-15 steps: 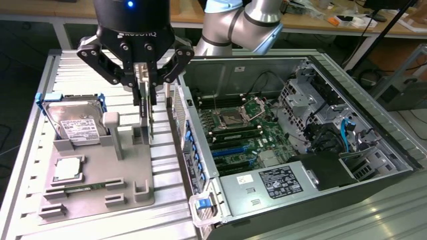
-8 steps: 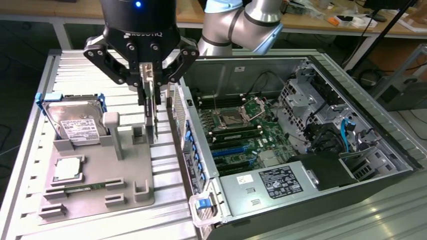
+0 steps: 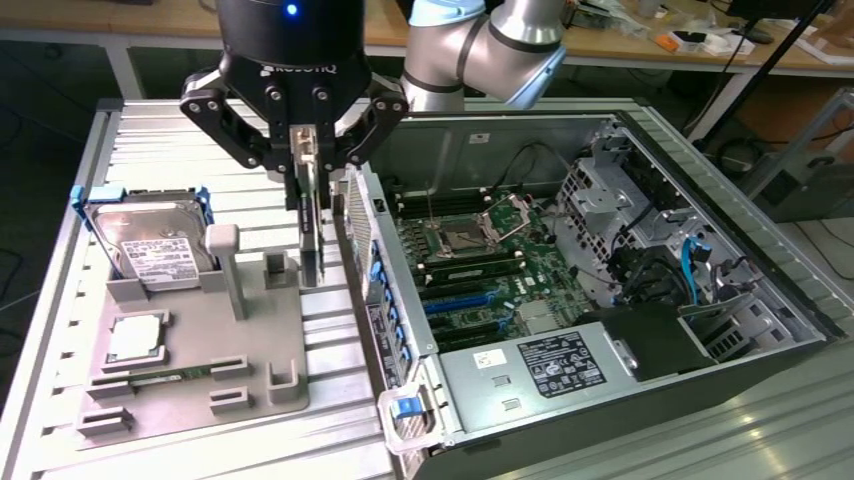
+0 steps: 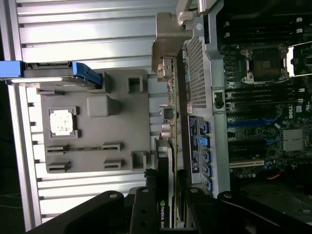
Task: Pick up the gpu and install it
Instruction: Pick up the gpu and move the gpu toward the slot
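— The gripper is clamping the gpu by its top edge, with a finger pressing on each face. The card is hanging upright and edge-on, between the holder and the case wall.

— What's worrying you?

— That wall. The card is sitting just beside it, so I'd say its bracket end is risking a catch on the rim if it's crossing too low. I'd also guess a grip on so thin an edge is letting it tilt.

— And around it?

— On the exterior view's left, a hard drive is standing in the holder and a chip is lying nearer us. Inside the case, the drive cage and cables are crowding the motherboard from the exterior view's right.
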`<state>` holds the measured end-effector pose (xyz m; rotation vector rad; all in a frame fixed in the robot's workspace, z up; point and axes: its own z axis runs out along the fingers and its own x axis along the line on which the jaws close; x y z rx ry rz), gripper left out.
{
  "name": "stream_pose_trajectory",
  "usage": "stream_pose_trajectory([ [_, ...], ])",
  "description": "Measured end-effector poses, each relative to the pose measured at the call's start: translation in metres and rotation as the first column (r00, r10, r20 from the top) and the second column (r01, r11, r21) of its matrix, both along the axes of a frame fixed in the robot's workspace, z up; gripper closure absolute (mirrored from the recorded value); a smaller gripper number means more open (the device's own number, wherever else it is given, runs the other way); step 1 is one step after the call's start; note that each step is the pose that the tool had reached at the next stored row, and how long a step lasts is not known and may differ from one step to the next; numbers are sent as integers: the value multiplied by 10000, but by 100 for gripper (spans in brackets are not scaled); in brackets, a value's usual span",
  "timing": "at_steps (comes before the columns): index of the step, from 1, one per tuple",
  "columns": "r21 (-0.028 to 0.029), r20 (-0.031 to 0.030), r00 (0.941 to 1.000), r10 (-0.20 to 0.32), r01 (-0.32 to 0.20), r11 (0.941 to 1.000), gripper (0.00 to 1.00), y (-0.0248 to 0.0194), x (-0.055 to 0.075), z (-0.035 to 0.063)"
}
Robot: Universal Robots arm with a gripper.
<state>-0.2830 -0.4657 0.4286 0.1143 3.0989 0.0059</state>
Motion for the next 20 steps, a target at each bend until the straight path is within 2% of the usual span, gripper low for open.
stream_pose_trajectory([
  [20, 0, 0, 10000, 0, 0, 10000, 73, 0, 169, 0],
])
